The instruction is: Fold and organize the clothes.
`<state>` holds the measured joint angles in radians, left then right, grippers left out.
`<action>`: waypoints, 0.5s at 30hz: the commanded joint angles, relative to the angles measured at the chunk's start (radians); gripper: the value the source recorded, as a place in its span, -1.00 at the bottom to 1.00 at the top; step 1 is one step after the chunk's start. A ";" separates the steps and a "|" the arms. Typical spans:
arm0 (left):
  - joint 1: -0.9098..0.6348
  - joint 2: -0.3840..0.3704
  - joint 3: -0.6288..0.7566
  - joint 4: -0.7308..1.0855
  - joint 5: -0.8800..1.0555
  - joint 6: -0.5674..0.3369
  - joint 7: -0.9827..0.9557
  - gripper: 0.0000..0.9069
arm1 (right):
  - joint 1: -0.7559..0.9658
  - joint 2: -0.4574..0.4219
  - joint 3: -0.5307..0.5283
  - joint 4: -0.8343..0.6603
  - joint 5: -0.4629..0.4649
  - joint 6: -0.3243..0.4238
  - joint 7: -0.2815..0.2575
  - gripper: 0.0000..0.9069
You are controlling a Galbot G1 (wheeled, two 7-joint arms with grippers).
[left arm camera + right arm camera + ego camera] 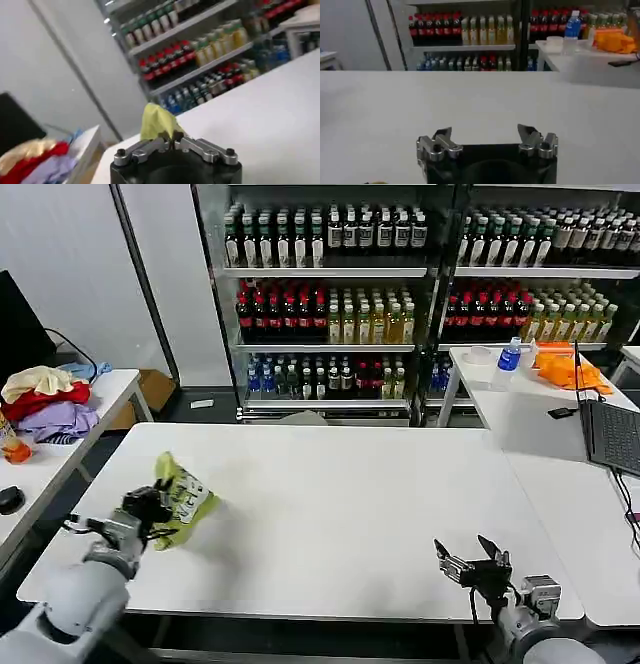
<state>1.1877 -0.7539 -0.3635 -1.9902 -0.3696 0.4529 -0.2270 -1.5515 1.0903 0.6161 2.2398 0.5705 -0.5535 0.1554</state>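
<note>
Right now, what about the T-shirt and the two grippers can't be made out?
- T-shirt: bunched in the shut left gripper; head view hides how far it is folded.
- Left wrist view: the gripper body covers most of the shirt.
- Right gripper: open, empty; wrist view cuts off its base.

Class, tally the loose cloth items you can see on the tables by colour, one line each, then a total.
Lime yellow-green T-shirt, held in the left claw: 1
Red cloth: 1
Cream cloth: 1
Lavender cloth: 1
Orange cloth: 1
Blue cloth: 1
Total: at least 6
</note>
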 commanded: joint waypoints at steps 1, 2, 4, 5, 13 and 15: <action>-0.069 -0.092 0.179 -0.135 0.017 0.078 -0.008 -0.96 | -0.015 0.018 0.003 0.012 -0.014 -0.002 0.000 1.00; -0.076 -0.102 0.193 -0.149 0.007 0.092 -0.011 -0.96 | -0.016 0.021 0.002 0.011 -0.018 -0.002 0.000 1.00; -0.083 -0.126 0.244 -0.153 0.003 0.107 -0.016 -0.96 | -0.016 0.029 -0.001 0.010 -0.026 -0.002 0.000 1.00; -0.083 -0.133 0.272 -0.146 0.009 0.113 -0.021 -0.96 | -0.016 0.032 -0.003 0.010 -0.031 -0.002 0.000 1.00; -0.094 -0.218 0.433 -0.066 0.074 0.126 -0.058 -0.96 | -0.023 0.045 0.001 0.014 -0.046 -0.006 0.000 1.00; -0.127 -0.246 0.467 -0.047 0.069 0.126 -0.063 -0.96 | -0.024 0.044 0.003 0.011 -0.046 -0.007 0.000 1.00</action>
<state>1.1239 -0.8812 -0.1119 -2.0652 -0.3282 0.5429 -0.2648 -1.5707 1.1256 0.6164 2.2518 0.5354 -0.5595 0.1551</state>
